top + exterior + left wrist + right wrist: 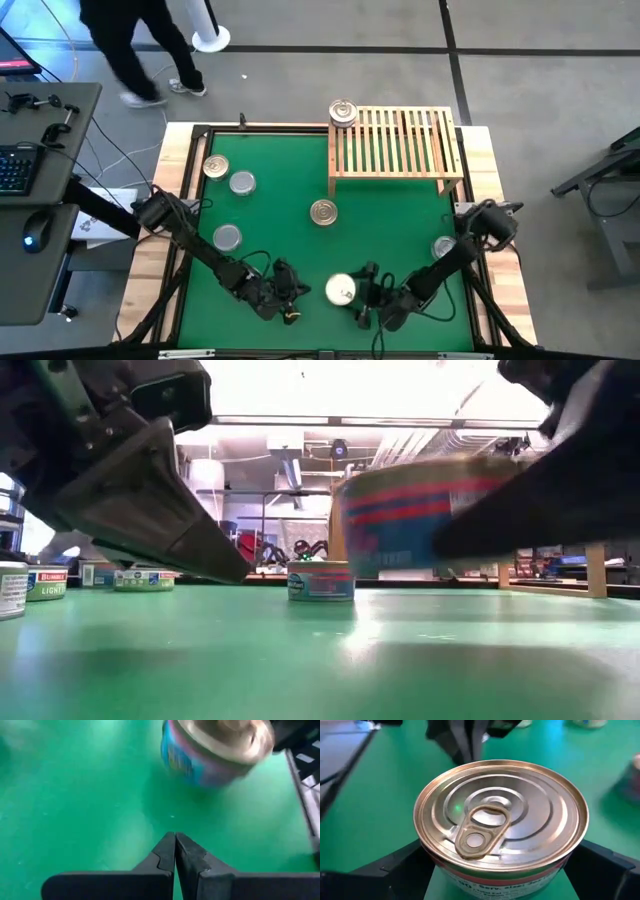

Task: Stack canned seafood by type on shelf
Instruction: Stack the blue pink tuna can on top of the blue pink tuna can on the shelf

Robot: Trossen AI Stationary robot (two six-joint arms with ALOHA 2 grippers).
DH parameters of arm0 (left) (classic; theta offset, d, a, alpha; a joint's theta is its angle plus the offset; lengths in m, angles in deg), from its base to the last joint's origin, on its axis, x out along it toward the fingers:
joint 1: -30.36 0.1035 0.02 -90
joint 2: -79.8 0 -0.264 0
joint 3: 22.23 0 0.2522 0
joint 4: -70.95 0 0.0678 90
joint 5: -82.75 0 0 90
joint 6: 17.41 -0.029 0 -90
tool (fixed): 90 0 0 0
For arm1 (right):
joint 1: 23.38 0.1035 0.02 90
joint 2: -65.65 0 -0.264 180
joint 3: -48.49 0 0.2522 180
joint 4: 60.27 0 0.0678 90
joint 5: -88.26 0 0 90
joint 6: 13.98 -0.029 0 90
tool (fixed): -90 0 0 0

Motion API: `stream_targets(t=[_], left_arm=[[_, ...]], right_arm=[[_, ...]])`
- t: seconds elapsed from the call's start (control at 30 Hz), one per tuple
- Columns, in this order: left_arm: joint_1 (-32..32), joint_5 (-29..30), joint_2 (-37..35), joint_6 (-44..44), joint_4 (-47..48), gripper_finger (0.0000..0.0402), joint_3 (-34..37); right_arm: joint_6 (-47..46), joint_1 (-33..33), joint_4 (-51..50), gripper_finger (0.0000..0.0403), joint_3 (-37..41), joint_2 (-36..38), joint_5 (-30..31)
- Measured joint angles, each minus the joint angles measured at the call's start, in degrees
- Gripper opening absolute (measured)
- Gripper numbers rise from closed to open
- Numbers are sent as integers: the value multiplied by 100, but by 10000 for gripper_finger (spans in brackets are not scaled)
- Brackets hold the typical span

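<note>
Right gripper [352, 292] low at near edge of green mat [270, 215], centre-right. Jaws wide, one finger each side of a gold-lidded tin [501, 820]; fingers look to be against its sides, so tin is held. In low view the tin [420, 515] sits clear above the mat surface, i.e. lifted, label w/ red + blue bands. From above the same tin [340, 290] shows as a pale disc between the two arms.

Left gripper [290, 300] just beside it, also near edge, centre-left. Jaws shut tight, fingertips [175, 851] pressed together, nothing between them. Left wrist view: held tin [215, 750] ahead of the closed tips, apart from them.

Shelf [400, 140] at far right of mat, slatted top. One tin [343, 113] at its far-left corner; cannot tell if more than one is stacked there.

Other tins on mat:
- centre tin [323, 212], just in front of shelf's left end; upright, seen also in low view [320, 581].
- three on left side: far-left tin [216, 167], one beside it [242, 183], one nearer [228, 237].
- right-edge tin [444, 247], partly hidden by right arm.

Person [140, 45] walking on floor beyond table, far left.
</note>
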Motion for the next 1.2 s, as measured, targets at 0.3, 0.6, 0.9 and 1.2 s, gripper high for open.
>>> stream_targets(t=[0.3,0.6,0.9,1.2], left_arm=[[-9,162,0,-175,69,0,9],[352,85,-2,-1263,-571,0,11],[1219,-56,-1114,-1942,-165,0,456],[2856,-464,-3324,-3439,246,0,789]], right_arm=[[601,-359,-506,376,538,1270,-463],[2735,-2633,-554,376,771,3365,-2536],[3556,-5634,-2208,376,-566,3801,-3634],[3835,-7439,-2497,376,-1648,2928,-5415]])
